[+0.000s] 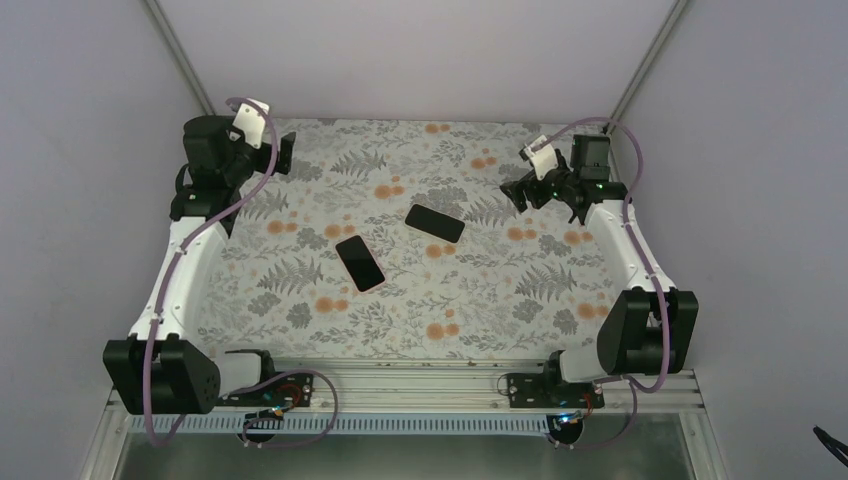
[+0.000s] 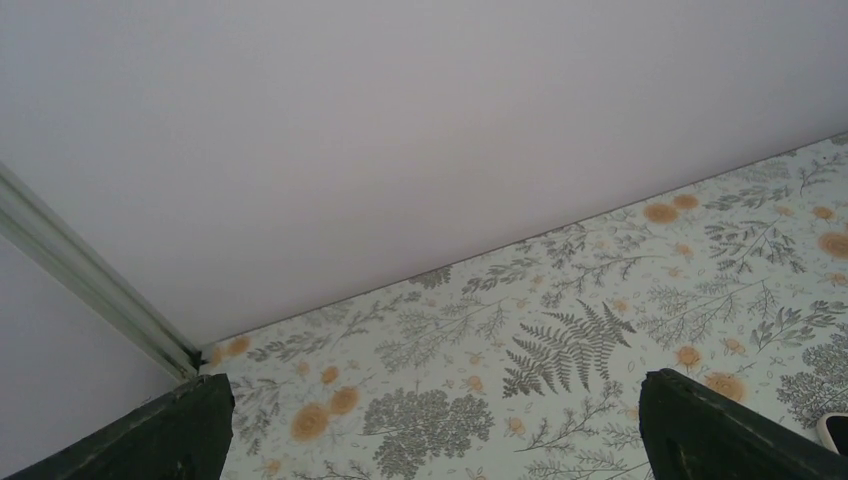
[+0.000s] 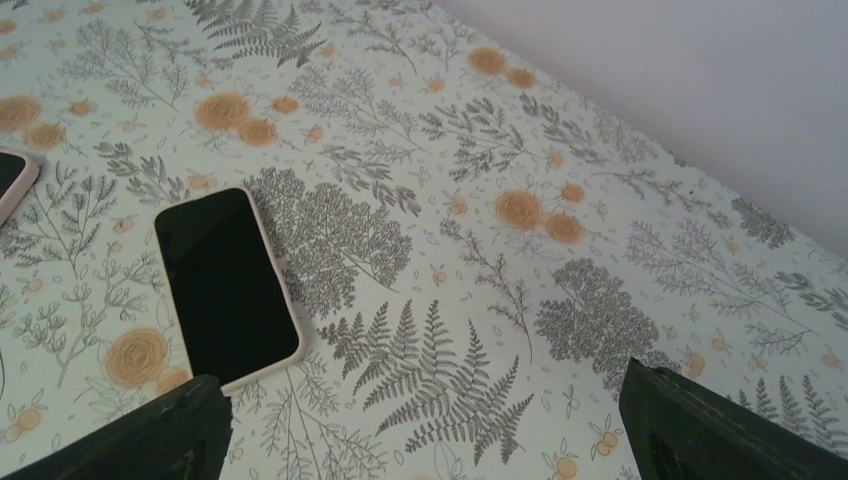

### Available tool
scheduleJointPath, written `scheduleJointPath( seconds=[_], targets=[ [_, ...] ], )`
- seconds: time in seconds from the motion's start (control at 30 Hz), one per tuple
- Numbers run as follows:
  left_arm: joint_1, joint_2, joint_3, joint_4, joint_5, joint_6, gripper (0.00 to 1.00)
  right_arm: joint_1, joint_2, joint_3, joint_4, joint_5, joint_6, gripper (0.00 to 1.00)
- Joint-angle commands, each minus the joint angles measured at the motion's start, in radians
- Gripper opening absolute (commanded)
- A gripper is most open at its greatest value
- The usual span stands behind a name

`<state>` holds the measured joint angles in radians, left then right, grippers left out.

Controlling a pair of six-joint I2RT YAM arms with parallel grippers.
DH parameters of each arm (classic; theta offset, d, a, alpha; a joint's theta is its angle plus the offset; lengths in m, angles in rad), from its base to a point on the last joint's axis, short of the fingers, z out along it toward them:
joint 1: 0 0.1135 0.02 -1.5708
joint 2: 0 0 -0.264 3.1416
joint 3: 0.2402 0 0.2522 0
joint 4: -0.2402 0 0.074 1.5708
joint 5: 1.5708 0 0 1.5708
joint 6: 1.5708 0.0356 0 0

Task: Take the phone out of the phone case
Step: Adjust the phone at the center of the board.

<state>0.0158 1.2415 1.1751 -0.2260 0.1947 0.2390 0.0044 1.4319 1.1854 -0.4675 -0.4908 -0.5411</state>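
Two phones lie screen-up in the middle of the floral table cover. One (image 1: pixel 360 263) has a pink case rim. The other (image 1: pixel 435 223) looks black from above; in the right wrist view (image 3: pixel 225 285) it shows a pale rim along its edges. The pink-rimmed phone's corner (image 3: pixel 12 180) shows at that view's left edge. My left gripper (image 1: pixel 283 153) is open and empty, raised at the far left corner, also seen in the left wrist view (image 2: pixel 435 385). My right gripper (image 1: pixel 518 190) is open and empty at the far right, above the cover (image 3: pixel 422 378), right of the black phone.
The pale back wall (image 2: pixel 400 120) and a metal corner post (image 2: pixel 90 290) stand close ahead of the left gripper. A pale-rimmed corner (image 2: pixel 835 430) shows at the left wrist view's right edge. The metal rail (image 1: pixel 420 380) with both arm bases runs along the near edge.
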Motion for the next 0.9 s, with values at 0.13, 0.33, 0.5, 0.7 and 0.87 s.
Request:
scheduleJointPath(
  seconds=[0.13, 0.33, 0.5, 0.7, 0.87],
  targets=[
    [0.005, -0.027, 0.004, -0.02, -0.02, 0.003, 1.0, -0.007, -0.028, 0.008, -0.044, 0.005, -0.031, 1.0],
    [0.006, -0.003, 0.014, -0.029, -0.011, 0.013, 1.0, 0.156, 0.01, -0.019, -0.189, 0.19, -0.126, 0.89],
    [0.004, 0.03, 0.029, -0.038, -0.014, 0.016, 1.0, 0.359, 0.048, -0.062, -0.232, 0.252, -0.094, 0.81],
    [0.004, 0.051, 0.03, -0.045, -0.029, 0.022, 1.0, 0.449, 0.196, -0.004, -0.275, 0.19, -0.077, 0.48],
    [0.006, 0.042, 0.011, -0.05, -0.007, 0.047, 1.0, 0.492, 0.402, 0.057, -0.249, 0.234, -0.014, 0.04]
  ],
)
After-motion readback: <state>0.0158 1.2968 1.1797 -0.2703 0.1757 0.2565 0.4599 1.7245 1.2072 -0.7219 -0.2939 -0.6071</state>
